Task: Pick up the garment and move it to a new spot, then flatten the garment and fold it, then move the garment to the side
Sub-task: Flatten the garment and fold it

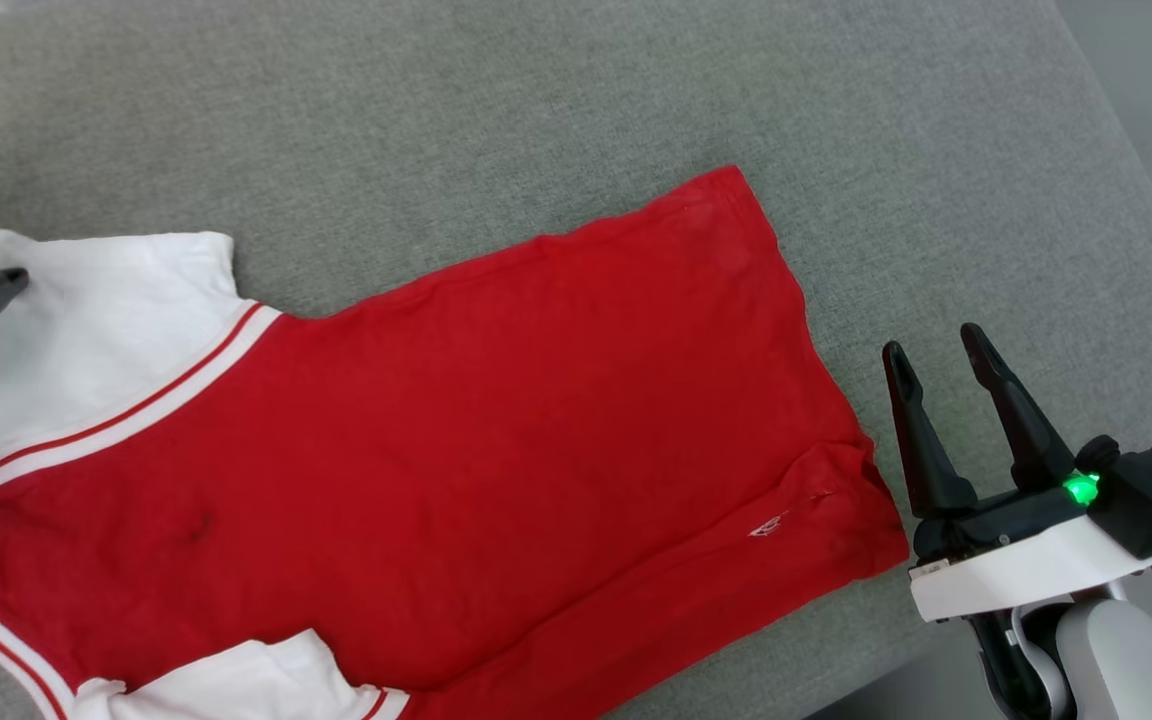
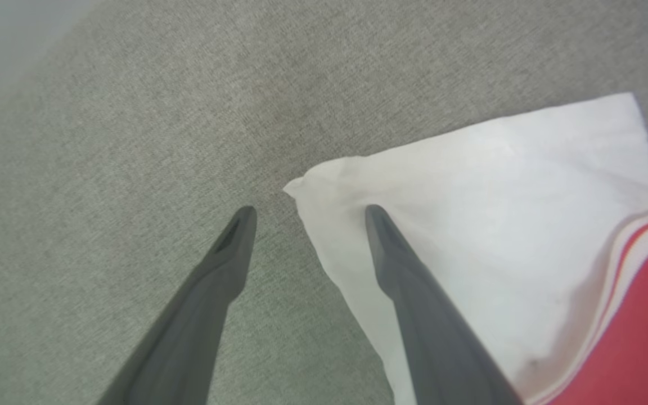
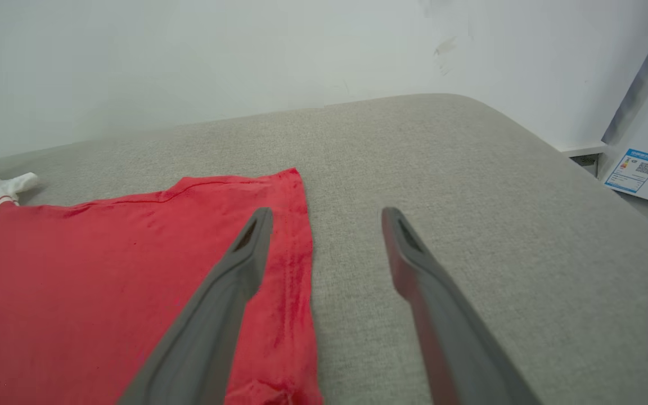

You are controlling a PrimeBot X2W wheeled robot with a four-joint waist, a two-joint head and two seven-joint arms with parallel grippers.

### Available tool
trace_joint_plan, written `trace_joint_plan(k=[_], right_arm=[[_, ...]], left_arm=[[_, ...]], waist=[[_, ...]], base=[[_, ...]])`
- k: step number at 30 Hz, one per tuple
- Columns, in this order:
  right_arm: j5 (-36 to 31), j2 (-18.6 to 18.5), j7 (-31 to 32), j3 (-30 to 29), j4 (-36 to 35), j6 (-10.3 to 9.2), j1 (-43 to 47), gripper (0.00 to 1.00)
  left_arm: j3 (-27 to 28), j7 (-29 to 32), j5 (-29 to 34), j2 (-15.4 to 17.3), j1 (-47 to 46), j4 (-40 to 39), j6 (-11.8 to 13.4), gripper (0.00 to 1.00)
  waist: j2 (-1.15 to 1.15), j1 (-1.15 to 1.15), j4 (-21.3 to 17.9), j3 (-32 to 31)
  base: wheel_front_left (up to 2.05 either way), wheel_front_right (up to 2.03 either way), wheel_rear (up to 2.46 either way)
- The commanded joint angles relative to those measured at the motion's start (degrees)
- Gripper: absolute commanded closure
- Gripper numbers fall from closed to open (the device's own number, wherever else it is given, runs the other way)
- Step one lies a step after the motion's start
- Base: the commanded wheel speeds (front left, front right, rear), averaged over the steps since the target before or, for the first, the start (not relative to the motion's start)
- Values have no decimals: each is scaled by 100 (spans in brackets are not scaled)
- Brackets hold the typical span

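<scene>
Jersey [image 1: 456, 400] lies spread and mostly flat on the grey cushion [image 1: 636, 90], sleeves to the robot's left, hem [image 3: 296, 270] to its right.

Left claw [image 2: 308, 211]: fingers apart, empty; one hangs over the corner of the white sleeve [image 2: 498, 197], the other over bare cushion.

Right claw [image 1: 933, 340]: apart, empty, just beside the hem.

Cloth looks thin, light and limp. Likely to sag and bunch if lifted at one point, and to drag on the rough weave.

Best holds, I'd judge: sleeve corner and hem corner, pinching both layers, both sides together.
</scene>
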Motion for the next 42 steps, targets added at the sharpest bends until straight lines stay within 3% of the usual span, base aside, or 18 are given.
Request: trace_joint_plan(k=[1, 9, 10, 11, 12, 20, 27, 34, 42], right_arm=[[30, 45, -28, 13, 25, -4, -91, 0], [41, 39, -32, 84, 62, -4, -165, 0], [41, 31, -32, 78, 58, -4, -169, 0], [38, 24, -33, 70, 56, -4, -170, 0], [27, 16, -33, 62, 59, -4, -176, 0], [-74, -214, -27, 76, 126, -4, -227, 0], [-55, -676, 333, 148, 20, -3, -267, 0], [107, -1400, 1489, 323, -184, -3, -470, 0], [488, -2121, 3322, 460, -140, -4, -1229, 0]], left_arm=[[-57, 97, 38, 14, -104, 80, 5, 0], [-314, 314, -26, 14, -68, 378, -2, 0], [-347, 328, -43, 0, -36, 384, -3, 41], [-374, 293, -60, -16, -7, 384, -4, 74], [-372, 201, -81, -48, 9, 369, -5, 100], [-395, -849, 93, -262, 56, 378, -10, 100], [-555, -1740, 175, -350, 220, 39, -12, 100], [-739, -2444, 265, -412, 551, -895, -3, 100], [-764, -2622, 393, -301, 1120, -2468, 394, 100]], waist=[[0, -1, -65, 80], [0, -1, -99, 233], [0, -1, -94, 244], [0, -1, -87, 251], [0, -1, -76, 253], [0, -1, 168, -53], [0, -1, 520, -550], [0, -1, 967, -906], [0, -1, 1430, -868]], base=[[0, 0, 0], [0, 0, 0], [0, 0, 0], [0, 0, 0], [0, 0, 0], [0, 0, 0], [0, 0, 0], [0, 0, 0], [0, 0, 0]])
